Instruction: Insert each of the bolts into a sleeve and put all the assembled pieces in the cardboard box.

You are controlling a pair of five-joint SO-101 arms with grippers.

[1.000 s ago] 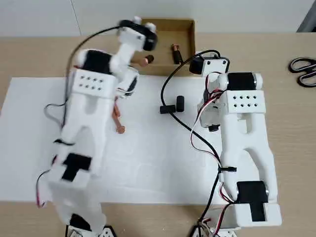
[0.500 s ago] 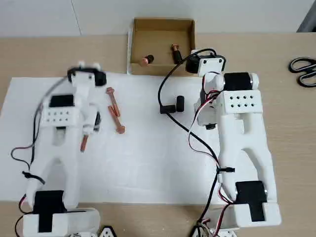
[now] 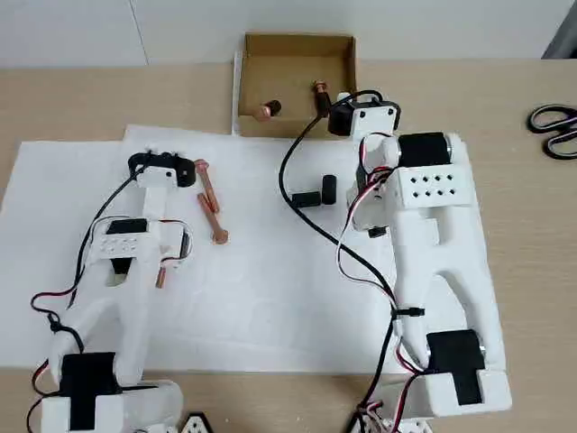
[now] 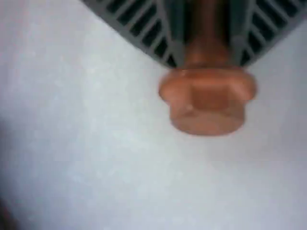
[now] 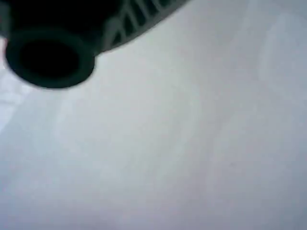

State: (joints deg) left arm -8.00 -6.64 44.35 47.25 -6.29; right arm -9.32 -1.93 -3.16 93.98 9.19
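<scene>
- Sheet of white paper [image 3: 270, 298] spread over the wooden table [image 3: 523, 234]; both arms stand on its near side.
- Left arm [image 3: 122, 262]: bent low over the left part of the paper. The high view places it on the sheet, with a copper tip poking out beneath it.
- Left gripper [image 4: 207, 43]: the wrist view gives the grip close up, with grey ribbed fingers clamped on the shank of the gripped bolt [image 4: 207, 103]. Its hexagonal head hangs free below them, over the paper.
- Loose bolts: two copper ones on the paper just right of the left arm, first bolt [image 3: 207, 188] and second bolt [image 3: 217, 229], lying nearly end to end.
- Cardboard box [image 3: 297, 43]: at the far edge of the paper, between the arms, open on top. The high view shows two assembled pieces inside, one [image 3: 265, 111] left of centre and one [image 3: 320, 97] towards the right wall.
- Loose sleeves: two black ones, [image 3: 306, 199] and [image 3: 330, 188], just beside each other on the paper in front of the box, near a black cable.
- Right gripper [image 5: 81, 28]: closed around the gripped sleeve [image 5: 48, 60]. The wrist view looks straight into its dark open end, above the white paper.
- Scissors [image 3: 554, 129]: on bare table at the far right, well apart from the rest.
</scene>
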